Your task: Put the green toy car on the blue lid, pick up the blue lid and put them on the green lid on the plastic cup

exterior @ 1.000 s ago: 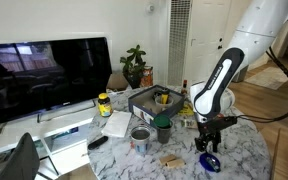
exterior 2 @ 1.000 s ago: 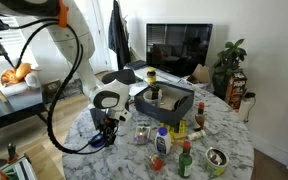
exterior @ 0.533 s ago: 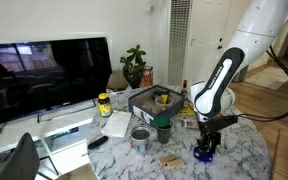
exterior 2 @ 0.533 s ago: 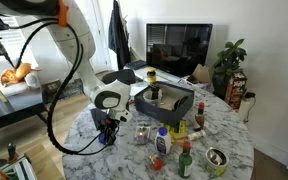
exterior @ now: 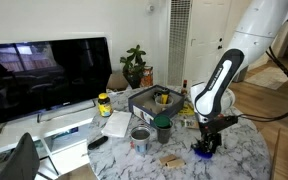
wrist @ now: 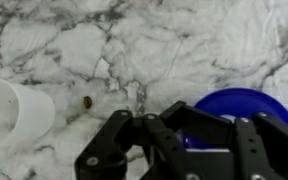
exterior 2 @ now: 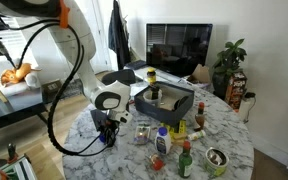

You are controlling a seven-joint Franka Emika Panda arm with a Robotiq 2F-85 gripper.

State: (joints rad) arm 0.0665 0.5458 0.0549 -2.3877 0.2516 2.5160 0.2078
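One cluttered marble table (exterior: 246, 142) w/ TV (exterior: 44, 75) nearby, gripper (exterior: 206, 148) low over blue lid (wrist: 232, 102), grip state unclear

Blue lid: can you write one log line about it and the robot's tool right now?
tool: shut, low over marble table | blue lid: flat on table, partly under tool, not lifted yet

One blue lid (wrist: 236, 102), one plastic cup (exterior: 163, 130), one silvery can (exterior: 140, 139), one monitor (exterior: 44, 75), one potted plant (exterior: 134, 66)
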